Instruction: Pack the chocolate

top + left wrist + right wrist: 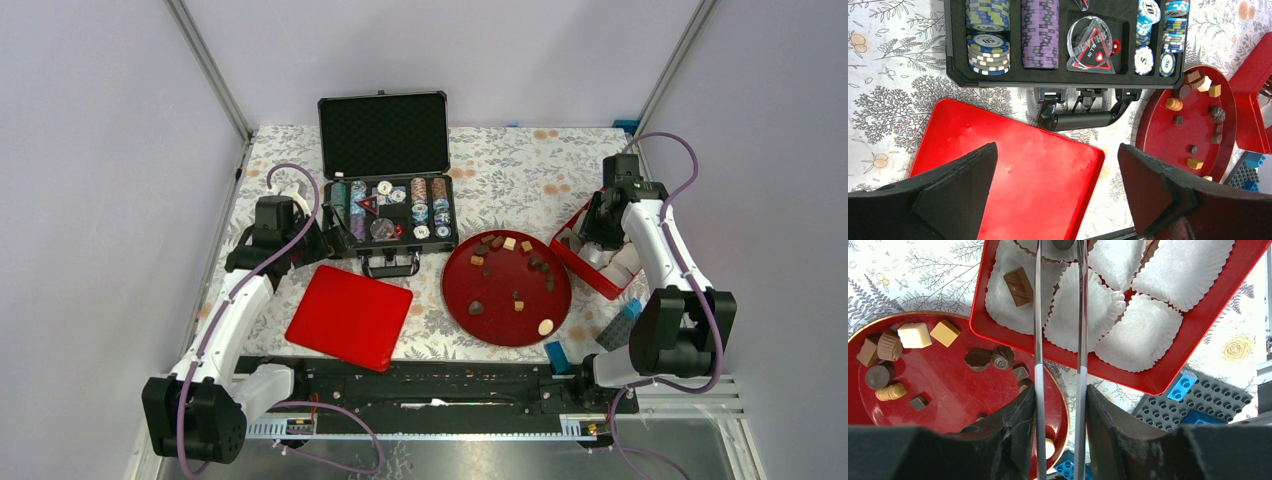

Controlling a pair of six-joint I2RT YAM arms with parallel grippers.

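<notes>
Several small chocolate pieces (497, 242) lie on a round red plate (500, 310); they also show in the right wrist view (914, 335). My right gripper (1060, 410) is opening on metal tongs (1037, 315), whose tips hold a dark piece (1063, 244) over the red box (1158, 382) of white paper cups. One brown chocolate (1018, 286) sits in a cup. In the top view the right gripper (600, 225) hangs over that box (585, 270). My left gripper (1058, 170) is open and empty above the flat red lid (1013, 150).
An open black case of poker chips (390, 215) stands behind the lid (350, 316), its handle toward the lid. Blue bricks (556, 355) and a grey studded baseplate (1198, 400) lie near the plate's front right edge.
</notes>
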